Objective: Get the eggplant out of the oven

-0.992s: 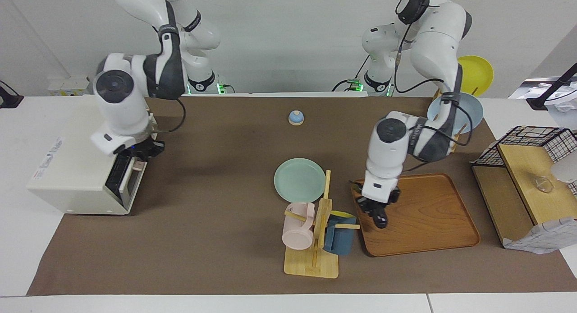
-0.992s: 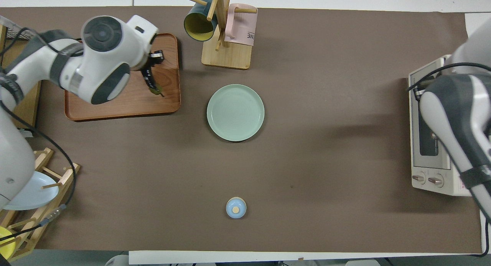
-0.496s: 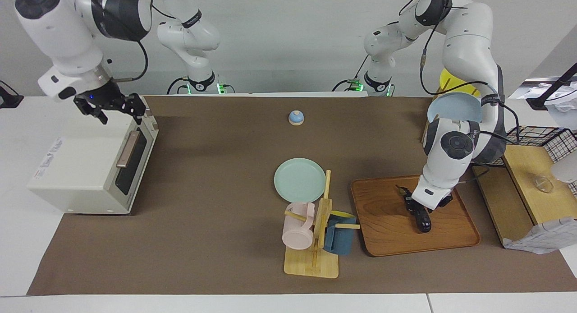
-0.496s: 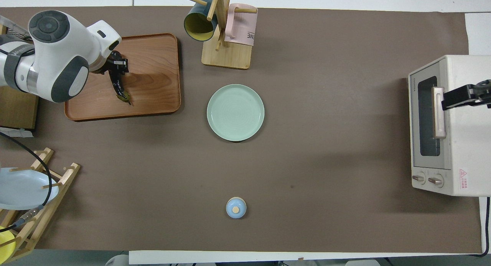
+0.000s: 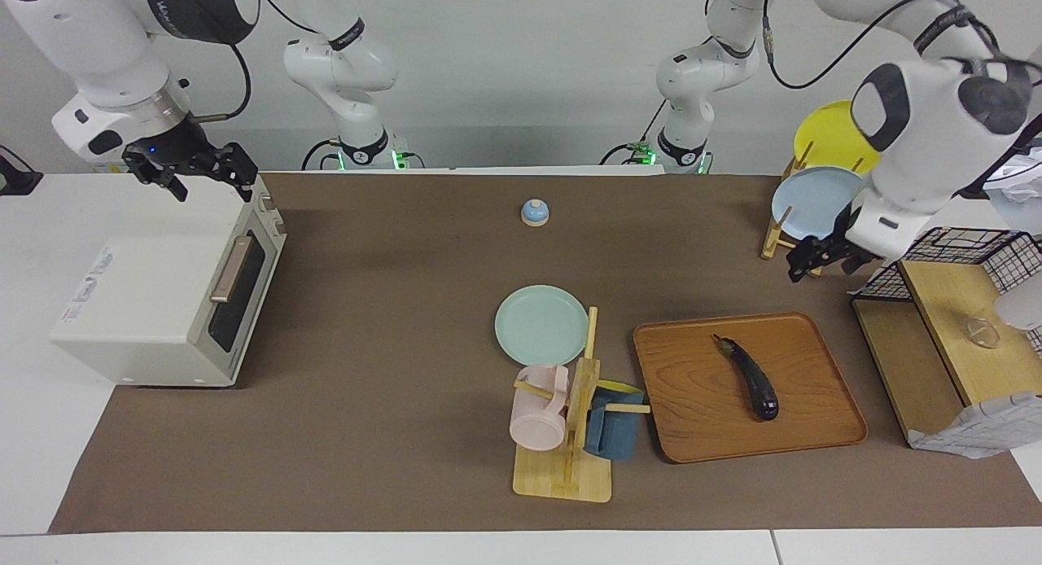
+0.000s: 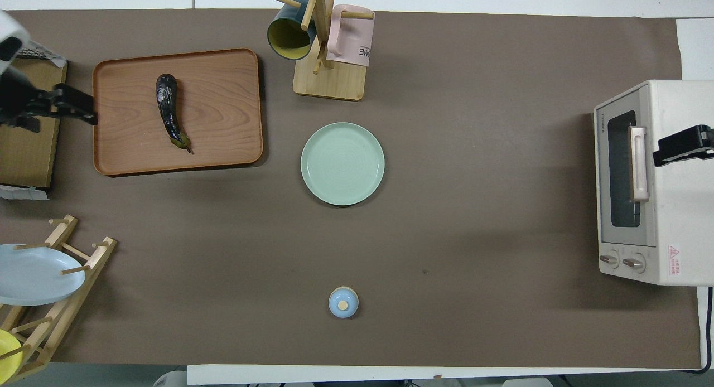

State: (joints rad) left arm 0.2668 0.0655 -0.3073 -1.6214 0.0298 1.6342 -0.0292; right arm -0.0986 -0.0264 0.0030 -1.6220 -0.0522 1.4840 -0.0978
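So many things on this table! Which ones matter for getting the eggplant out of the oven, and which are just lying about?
Part of the job:
- slender dark purple eggplant, lying on the brown wooden tray
- boxy cream-white toaster oven, door closed

Just lying about:
- pale green round plate
- wooden mug stand with pink and dark blue mugs
- small blue bell
- plate rack

On the pink mug (image 6: 350,34) the letters "ME" are legible, a red triangular warning mark stands on the oven (image 6: 674,252) top, and its door-corner brand lettering and side label are too small to read.
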